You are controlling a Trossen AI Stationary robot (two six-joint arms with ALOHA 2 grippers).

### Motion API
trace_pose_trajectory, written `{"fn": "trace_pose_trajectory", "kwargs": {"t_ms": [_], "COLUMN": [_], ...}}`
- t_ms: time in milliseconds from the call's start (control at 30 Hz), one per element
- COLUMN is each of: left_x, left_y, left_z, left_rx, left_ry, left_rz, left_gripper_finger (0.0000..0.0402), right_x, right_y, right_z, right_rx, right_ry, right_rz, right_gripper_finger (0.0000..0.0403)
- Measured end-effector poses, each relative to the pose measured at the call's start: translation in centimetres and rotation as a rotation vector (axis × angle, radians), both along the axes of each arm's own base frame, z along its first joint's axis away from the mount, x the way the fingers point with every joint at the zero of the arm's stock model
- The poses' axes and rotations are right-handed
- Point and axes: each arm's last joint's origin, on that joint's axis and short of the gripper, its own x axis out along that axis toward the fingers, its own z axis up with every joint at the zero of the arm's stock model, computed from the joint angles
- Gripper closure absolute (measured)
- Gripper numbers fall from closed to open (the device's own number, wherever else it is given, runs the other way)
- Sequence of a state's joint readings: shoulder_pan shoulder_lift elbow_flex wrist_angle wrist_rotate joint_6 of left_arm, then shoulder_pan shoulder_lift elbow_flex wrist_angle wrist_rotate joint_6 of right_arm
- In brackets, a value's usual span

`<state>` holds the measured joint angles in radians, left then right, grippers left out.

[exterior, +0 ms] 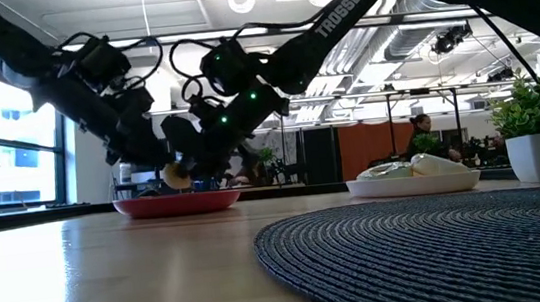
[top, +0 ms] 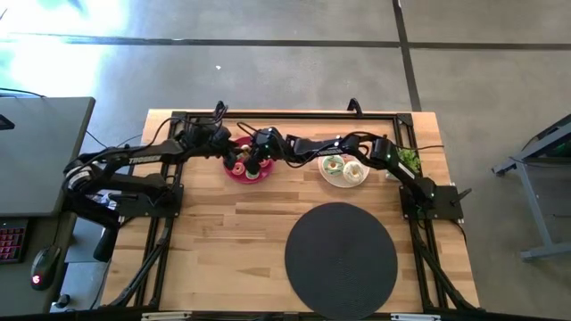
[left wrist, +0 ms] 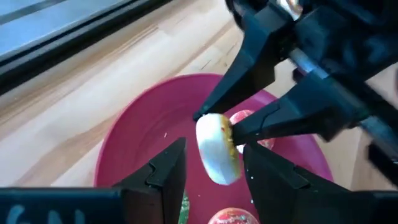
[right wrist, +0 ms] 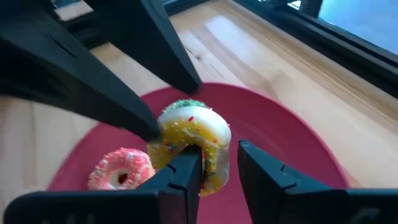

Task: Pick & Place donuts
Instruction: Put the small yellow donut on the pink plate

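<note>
Two hands meet over the pink plate (top: 234,172): the left hand (left wrist: 211,171) and right hand (right wrist: 217,165) both grasp one white-frosted donut (right wrist: 193,137). A pink donut (right wrist: 121,168) already lies there; more wait on the white plate (top: 327,176).

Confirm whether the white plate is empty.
No: in the high view the white plate holds frosted donuts.

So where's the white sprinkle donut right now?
The white sprinkle donut hangs over the pink plate at the table's back left, pinched between the left gripper and the right gripper, with a pink donut lying below.
</note>
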<state>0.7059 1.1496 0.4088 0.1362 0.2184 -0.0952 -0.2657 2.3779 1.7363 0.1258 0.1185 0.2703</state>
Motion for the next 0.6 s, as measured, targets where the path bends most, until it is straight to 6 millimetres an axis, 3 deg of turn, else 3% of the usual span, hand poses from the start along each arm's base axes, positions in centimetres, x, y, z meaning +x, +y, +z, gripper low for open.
{"fn": "trace_pose_trajectory", "kwargs": {"t_ms": [300, 600], "left_x": [0.2, 0.3], "left_y": [0.7, 0.8], "left_z": [-2.4, -2.6], "left_rx": [-0.030, -0.054], "left_ry": [0.138, 0.140], "left_rz": [0.110, 0.134], "left_gripper_finger": [0.0250, 0.0250], "right_x": [0.0, -0.4], "right_y": [0.0, 0.2], "right_z": [0.0, -0.8], "right_rx": [0.015, 0.058], "right_ry": [-0.008, 0.078], "right_rz": [0.009, 0.005], "right_gripper_finger": [0.0309, 0.0309]}}
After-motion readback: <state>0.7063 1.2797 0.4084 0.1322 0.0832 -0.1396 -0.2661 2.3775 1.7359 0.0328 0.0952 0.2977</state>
